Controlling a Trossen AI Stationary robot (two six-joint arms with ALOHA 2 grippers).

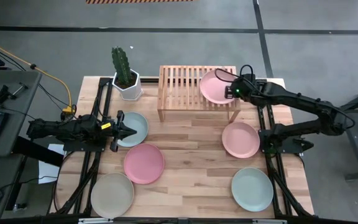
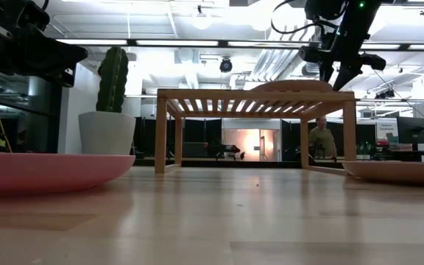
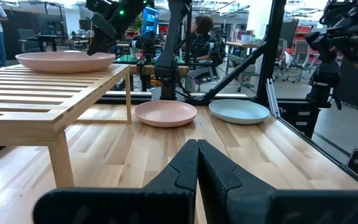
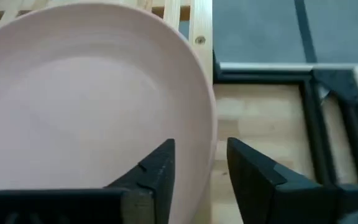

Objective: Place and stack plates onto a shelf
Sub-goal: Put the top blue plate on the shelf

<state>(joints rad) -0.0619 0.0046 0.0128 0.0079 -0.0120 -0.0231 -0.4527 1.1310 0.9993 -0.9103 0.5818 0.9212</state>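
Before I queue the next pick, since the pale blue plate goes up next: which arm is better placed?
Left: its gripper, fingers shut, sits at the pale blue plate; the right gripper is over the shelf.

**Right arm stretched forward, left arm folded**

The right arm reaches from its base on the right side of the table diagonally toward the far middle, its elbow bent and its forearm long and nearly straight. Its tool hangs high with a green light glowing at the wrist. In the right wrist view the two dark fingers stand apart, a clear gap between them.

The left arm lies along the left side of the table, folded, pointing inward. Its tool sits well above the table, and in the left wrist view its fingers press together, tip against tip.
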